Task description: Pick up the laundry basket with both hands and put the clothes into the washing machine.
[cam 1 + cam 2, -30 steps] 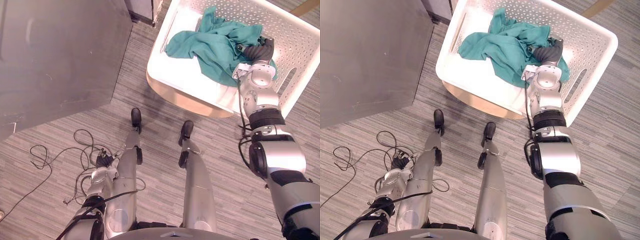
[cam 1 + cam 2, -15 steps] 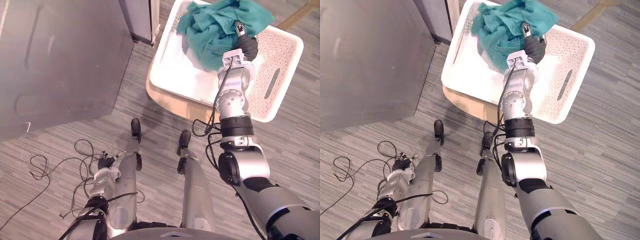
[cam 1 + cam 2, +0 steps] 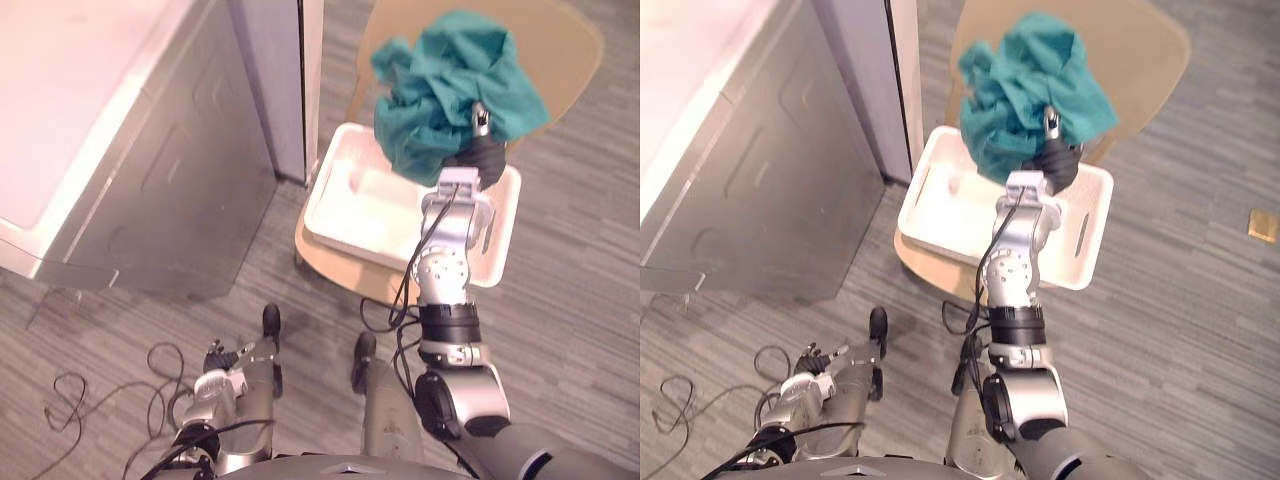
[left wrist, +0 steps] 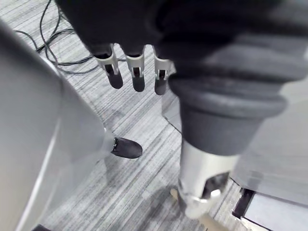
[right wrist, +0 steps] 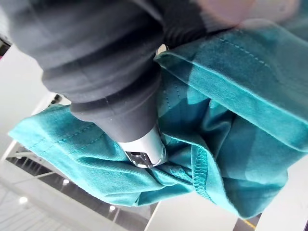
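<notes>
In the left eye view, the white laundry basket (image 3: 345, 210) stands on a tan rounded wooden seat (image 3: 335, 268), and the grey striped floor (image 3: 585, 250) lies around it. The basket's inside shows bare white. The teal cloth (image 3: 445, 85) is not in the basket. It hangs in a crumpled bundle in the air above the basket's far right corner, carried by the right hand (image 3: 476, 160). One silver finger (image 3: 480, 118) lies over the bundle. To the left of the basket, just beside it, stands the grey washing machine (image 3: 160, 190) with a pale top. The left hand (image 3: 222, 360) hangs low, well apart from the basket on its near left side.

The right eye view gives the same scene. The cloth (image 3: 1030, 85) is raised above the basket (image 3: 940, 215), and the right arm reaches up across the basket's right half.

In the left wrist view, the fingers (image 4: 137, 74) of the left hand point down, straight and side by side. They hold nothing, and the thumb (image 4: 211, 139) stands apart from them. The striped floor is below them.

In the right wrist view, the teal cloth (image 5: 231, 120) wraps close around the right hand (image 5: 106, 72). The thumb (image 5: 143, 150) presses into the folds and pinches the cloth. The other fingers are buried in the fabric, so their exact position cannot be told.
</notes>
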{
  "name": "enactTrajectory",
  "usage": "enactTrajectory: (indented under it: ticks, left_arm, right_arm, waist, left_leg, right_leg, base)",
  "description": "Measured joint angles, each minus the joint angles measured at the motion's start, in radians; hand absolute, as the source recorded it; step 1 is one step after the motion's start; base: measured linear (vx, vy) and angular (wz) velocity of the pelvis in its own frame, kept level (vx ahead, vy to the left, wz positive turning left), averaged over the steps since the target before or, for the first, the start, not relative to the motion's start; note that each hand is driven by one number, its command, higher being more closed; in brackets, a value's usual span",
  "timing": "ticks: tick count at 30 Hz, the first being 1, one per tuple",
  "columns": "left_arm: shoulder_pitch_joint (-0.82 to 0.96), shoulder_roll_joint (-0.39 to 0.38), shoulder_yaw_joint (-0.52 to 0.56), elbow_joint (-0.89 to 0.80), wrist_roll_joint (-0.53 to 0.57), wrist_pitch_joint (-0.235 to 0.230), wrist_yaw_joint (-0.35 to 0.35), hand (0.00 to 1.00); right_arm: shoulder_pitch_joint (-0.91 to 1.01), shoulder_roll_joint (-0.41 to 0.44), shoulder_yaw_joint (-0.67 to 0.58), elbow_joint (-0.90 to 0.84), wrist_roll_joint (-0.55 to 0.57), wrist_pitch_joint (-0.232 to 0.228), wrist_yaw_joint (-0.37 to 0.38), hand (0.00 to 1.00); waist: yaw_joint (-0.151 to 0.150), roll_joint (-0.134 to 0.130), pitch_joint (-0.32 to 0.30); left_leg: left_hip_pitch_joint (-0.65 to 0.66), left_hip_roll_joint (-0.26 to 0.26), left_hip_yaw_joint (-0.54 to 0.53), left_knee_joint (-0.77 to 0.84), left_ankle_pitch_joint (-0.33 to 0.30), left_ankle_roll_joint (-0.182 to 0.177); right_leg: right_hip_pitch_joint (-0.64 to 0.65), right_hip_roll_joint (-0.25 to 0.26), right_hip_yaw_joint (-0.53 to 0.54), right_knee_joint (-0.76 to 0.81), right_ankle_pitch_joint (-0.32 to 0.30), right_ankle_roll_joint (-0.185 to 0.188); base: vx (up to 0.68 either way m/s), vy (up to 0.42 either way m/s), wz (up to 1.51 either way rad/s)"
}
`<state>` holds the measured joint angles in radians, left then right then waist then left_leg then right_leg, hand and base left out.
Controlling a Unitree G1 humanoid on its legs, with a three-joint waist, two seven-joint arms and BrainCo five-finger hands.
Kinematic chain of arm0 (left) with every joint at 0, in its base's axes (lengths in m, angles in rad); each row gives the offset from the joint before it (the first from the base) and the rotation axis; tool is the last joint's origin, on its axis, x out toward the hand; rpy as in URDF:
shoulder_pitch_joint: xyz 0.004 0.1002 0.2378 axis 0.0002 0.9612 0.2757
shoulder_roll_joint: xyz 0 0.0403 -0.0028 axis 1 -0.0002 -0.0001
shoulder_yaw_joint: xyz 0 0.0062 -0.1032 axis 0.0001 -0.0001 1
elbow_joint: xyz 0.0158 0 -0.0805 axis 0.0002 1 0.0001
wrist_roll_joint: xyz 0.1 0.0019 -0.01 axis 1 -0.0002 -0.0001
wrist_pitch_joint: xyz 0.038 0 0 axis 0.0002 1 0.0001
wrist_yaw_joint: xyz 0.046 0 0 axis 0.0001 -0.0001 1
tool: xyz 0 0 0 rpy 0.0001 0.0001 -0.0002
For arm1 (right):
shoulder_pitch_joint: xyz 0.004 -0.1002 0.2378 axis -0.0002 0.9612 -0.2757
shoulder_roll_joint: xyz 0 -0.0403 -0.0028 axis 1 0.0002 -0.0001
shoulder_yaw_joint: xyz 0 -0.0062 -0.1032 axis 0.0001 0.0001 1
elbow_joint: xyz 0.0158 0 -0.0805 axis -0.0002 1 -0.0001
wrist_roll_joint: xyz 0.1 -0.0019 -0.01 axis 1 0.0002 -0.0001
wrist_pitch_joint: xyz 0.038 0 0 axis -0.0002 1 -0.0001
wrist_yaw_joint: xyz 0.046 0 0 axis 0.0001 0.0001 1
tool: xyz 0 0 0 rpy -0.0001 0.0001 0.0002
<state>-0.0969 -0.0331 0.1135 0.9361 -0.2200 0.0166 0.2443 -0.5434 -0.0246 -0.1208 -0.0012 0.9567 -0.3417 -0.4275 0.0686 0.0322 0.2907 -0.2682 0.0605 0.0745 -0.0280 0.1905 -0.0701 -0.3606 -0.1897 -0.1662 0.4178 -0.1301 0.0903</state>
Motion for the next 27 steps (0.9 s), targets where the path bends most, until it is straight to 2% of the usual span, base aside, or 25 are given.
enactTrajectory:
  ticks: [5, 11, 19, 24, 25, 27]
  left_arm:
    - [0.042, -0.008, 0.002, 0.047, 0.060, 0.029, -0.012, 0.00]
    - [0.079, -0.003, 0.023, 0.079, 0.124, 0.042, -0.033, 0.00]
    - [0.093, 0.020, 0.024, 0.117, 0.136, 0.047, -0.041, 0.00]
    - [0.134, 0.030, -0.037, 0.005, 0.105, 0.052, -0.040, 0.00]
    - [0.152, 0.039, -0.080, -0.123, 0.102, 0.051, -0.040, 0.00]
    - [0.165, 0.050, -0.116, -0.242, 0.085, 0.040, -0.042, 0.00]
  right_arm:
    - [0.167, 0.041, 0.000, -0.069, -0.001, -0.002, 0.024, 1.00]
    - [0.318, 0.045, 0.000, -0.070, -0.002, 0.014, 0.084, 1.00]
    - [0.439, 0.013, -0.003, -0.070, -0.002, 0.046, 0.137, 1.00]
    - [0.512, 0.014, -0.019, -0.070, -0.003, 0.067, 0.162, 1.00]
    - [0.535, 0.014, -0.021, -0.072, -0.003, 0.071, 0.165, 1.00]
    - [0.559, 0.016, -0.020, -0.082, -0.003, 0.085, 0.166, 1.00]
  waist:
    - [-0.024, -0.011, -0.110]
    - [-0.044, -0.025, -0.198]
    - [-0.066, -0.027, -0.241]
    - [-0.074, -0.026, -0.256]
    - [-0.070, -0.025, -0.257]
    - [-0.070, -0.022, -0.263]
  left_leg:
    - [0.111, 0.000, -0.009, -0.048, -0.004, -0.004]
    - [0.195, 0.009, 0.010, -0.049, -0.035, -0.012]
    - [0.267, 0.021, 0.039, -0.049, -0.061, -0.019]
    - [0.273, 0.018, 0.039, -0.053, -0.065, -0.020]
    - [0.273, 0.017, 0.039, -0.055, -0.065, -0.020]
    - [0.273, 0.017, 0.039, -0.055, -0.065, -0.020]
  right_leg:
    - [0.117, 0.006, -0.011, -0.059, -0.008, 0.006]
    - [0.213, 0.028, 0.013, -0.126, 0.000, 0.013]
    - [0.306, 0.058, 0.042, -0.225, 0.046, 0.021]
    - [0.327, 0.057, 0.049, -0.267, 0.066, 0.020]
    - [0.328, 0.058, 0.053, -0.274, 0.074, 0.020]
    - [0.330, 0.058, 0.057, -0.280, 0.083, 0.024]
  base:
    - [0.11, -0.035, 0.00]
    - [0.07, -0.008, -0.12]
    - [0.01, 0.008, -0.16]
    - [-0.02, 0.031, -0.04]
    - [-0.02, 0.020, -0.05]
    - [-0.01, 0.019, -0.06]
